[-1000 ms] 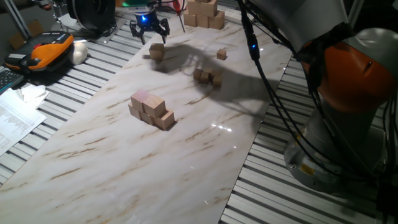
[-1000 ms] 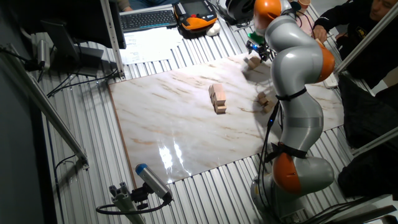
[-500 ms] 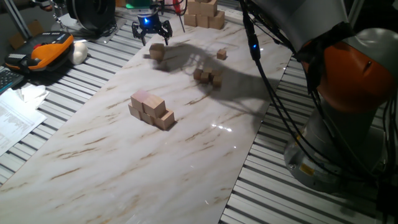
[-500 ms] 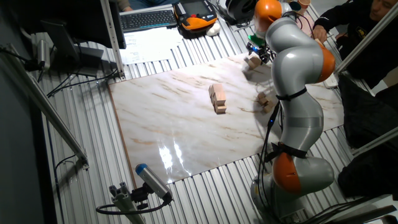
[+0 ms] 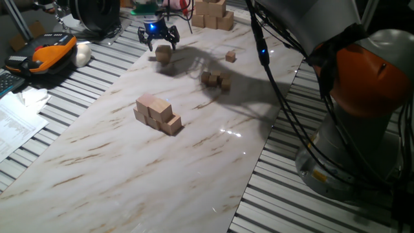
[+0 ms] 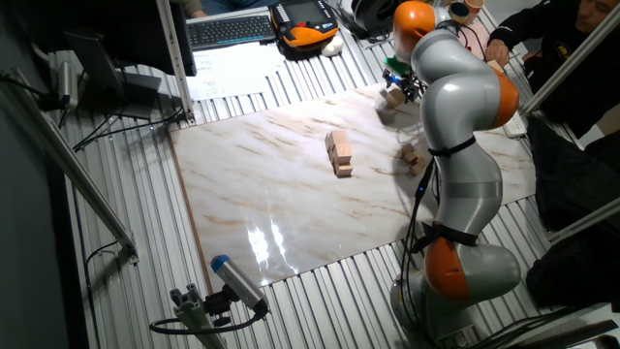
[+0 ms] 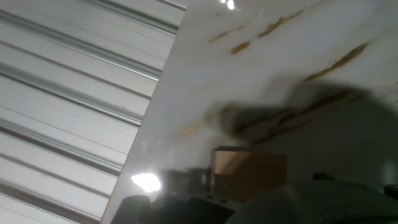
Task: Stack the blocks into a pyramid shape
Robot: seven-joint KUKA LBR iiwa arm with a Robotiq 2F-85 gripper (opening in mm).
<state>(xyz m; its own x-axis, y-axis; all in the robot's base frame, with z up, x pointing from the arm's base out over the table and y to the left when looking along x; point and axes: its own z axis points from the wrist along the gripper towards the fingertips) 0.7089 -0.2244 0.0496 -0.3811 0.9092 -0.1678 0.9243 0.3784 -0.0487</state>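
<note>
Light-tan blocks (image 5: 157,114), white marble board (image 5: 129,175) w/ brown veins, orange & grey arm (image 6: 455,107), blue-lit fingers (image 5: 150,35)

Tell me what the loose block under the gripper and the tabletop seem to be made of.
The loose block looks like plain unfinished wood: matte light tan with square edges. The tabletop looks like polished marble or a marble-pattern laminate: pale with brown veins and glossy glare spots. Which of the two it is cannot be told.

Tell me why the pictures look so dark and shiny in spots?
In one fixed view, the arm casts a big shadow over the small cubes, and a light glints off the table. In the other fixed view, glare shines near the table's front. The hand view is blurry, with a dark shadow above the block.
</note>
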